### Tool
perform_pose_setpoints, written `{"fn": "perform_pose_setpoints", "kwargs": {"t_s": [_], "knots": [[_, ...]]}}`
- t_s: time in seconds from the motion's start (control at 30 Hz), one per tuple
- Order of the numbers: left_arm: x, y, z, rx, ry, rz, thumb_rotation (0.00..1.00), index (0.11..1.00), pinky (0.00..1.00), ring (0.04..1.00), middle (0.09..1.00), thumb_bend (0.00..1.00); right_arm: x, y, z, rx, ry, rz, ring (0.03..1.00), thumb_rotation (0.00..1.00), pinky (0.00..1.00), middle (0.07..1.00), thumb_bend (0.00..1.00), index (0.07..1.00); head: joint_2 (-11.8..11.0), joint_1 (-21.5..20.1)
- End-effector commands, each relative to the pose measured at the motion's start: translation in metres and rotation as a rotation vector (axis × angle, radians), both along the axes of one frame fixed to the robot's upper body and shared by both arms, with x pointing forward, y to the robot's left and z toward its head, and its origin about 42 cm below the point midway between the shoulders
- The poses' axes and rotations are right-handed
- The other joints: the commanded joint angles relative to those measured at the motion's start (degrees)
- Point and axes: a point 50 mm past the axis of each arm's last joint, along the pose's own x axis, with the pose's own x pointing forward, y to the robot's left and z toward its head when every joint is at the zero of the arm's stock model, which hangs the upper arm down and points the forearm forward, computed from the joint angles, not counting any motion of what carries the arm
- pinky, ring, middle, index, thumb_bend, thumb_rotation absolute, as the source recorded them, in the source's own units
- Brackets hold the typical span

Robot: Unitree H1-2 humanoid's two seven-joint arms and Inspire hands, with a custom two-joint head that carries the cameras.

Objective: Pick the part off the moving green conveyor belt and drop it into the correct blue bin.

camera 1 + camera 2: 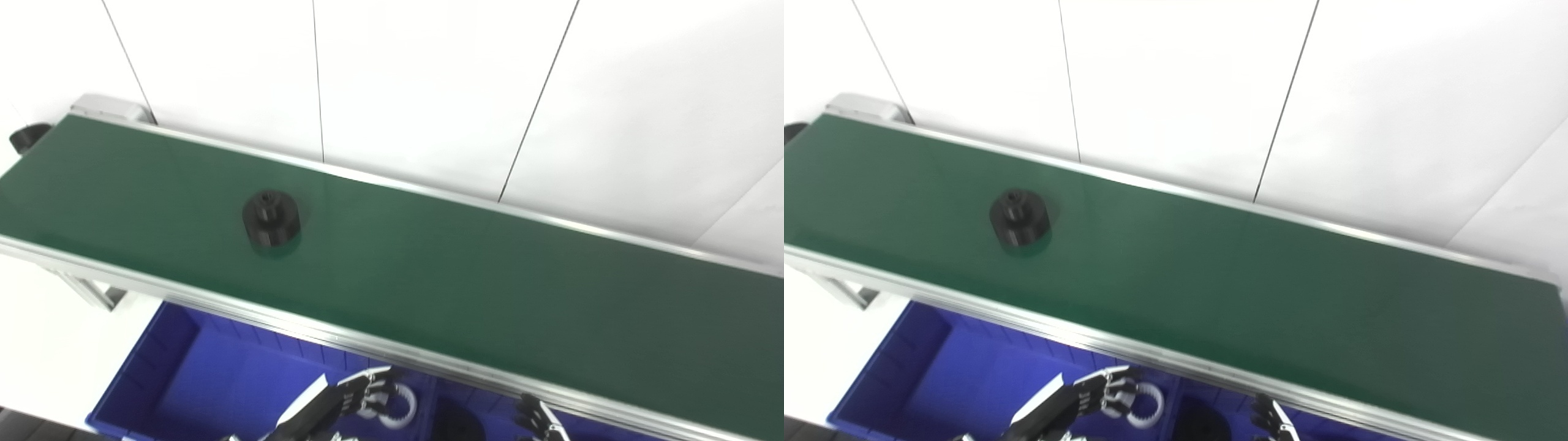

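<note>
A black round part [271, 218] with a raised hub lies on the green conveyor belt [490, 275], left of the middle; it also shows in the right eye view [1020, 218]. My left hand [361, 392] is low at the bottom edge, over the left blue bin [184, 367], far below the part; its fingers are apart and hold nothing. My right hand [536, 419] shows only its fingertips at the bottom edge, upright and apart, in front of the belt's near rail. Both hands are well clear of the part.
A white ring [405, 409] lies in the left bin just behind my left fingers. A black round part [456, 424] lies in the neighbouring blue bin [490, 407]. The belt's aluminium near rail [245, 309] runs above the bins. A white panelled wall stands behind.
</note>
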Motion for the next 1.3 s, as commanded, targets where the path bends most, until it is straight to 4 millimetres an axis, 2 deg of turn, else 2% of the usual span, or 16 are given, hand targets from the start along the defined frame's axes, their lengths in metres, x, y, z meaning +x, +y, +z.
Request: {"fn": "perform_pose_setpoints", "kwargs": {"t_s": [0.0, 0.17, 0.33, 0.53, 0.87, 0.97, 1.13, 1.27], "knots": [[0.004, 0.002, 0.004, 0.010, -0.048, 0.004, 0.65, 0.857, 0.73, 0.863, 0.909, 0.71, 0.007, 0.006, 0.025, 0.038, -0.125, 0.020, 0.787, 0.38, 0.67, 0.825, 0.81, 0.861, -0.01, 0.03], [0.005, 0.000, 0.002, 0.018, -0.049, 0.015, 0.67, 0.855, 0.72, 0.862, 0.901, 0.72, 0.027, 0.013, 0.057, 0.042, -0.252, 0.034, 0.738, 0.35, 0.62, 0.802, 0.81, 0.847, -0.73, -0.19], [0.009, 0.002, 0.000, 0.033, -0.053, 0.016, 0.68, 0.853, 0.72, 0.848, 0.890, 0.72, 0.069, 0.025, 0.094, 0.016, -0.363, 0.061, 0.713, 0.39, 0.57, 0.792, 0.83, 0.857, -0.67, -2.82], [0.015, 0.007, -0.001, 0.047, -0.058, 0.008, 0.69, 0.861, 0.73, 0.847, 0.895, 0.73, 0.119, 0.036, 0.127, -0.092, -0.400, 0.100, 0.704, 0.41, 0.53, 0.790, 0.86, 0.858, -0.36, -5.49], [0.022, 0.014, 0.000, 0.064, -0.065, -0.032, 0.69, 0.891, 0.76, 0.870, 0.911, 0.71, 0.168, 0.051, 0.151, -0.276, -0.337, 0.165, 0.727, 0.40, 0.61, 0.809, 0.81, 0.898, -0.05, -8.59], [0.024, 0.017, 0.001, 0.056, -0.061, -0.036, 0.67, 0.886, 0.76, 0.867, 0.908, 0.70, 0.181, 0.061, 0.153, -0.324, -0.318, 0.178, 0.733, 0.40, 0.63, 0.811, 0.81, 0.905, 0.21, -9.53], [0.027, 0.020, 0.002, 0.070, -0.070, -0.042, 0.68, 0.888, 0.75, 0.863, 0.908, 0.71, 0.211, 0.080, 0.152, -0.355, -0.292, 0.199, 0.690, 0.38, 0.58, 0.780, 0.83, 0.889, 0.47, -10.83], [0.028, 0.020, 0.002, 0.071, -0.072, -0.039, 0.68, 0.885, 0.74, 0.854, 0.902, 0.71, 0.229, 0.093, 0.149, -0.379, -0.280, 0.215, 0.722, 0.39, 0.60, 0.790, 0.83, 0.892, 0.55, -11.60]]}}
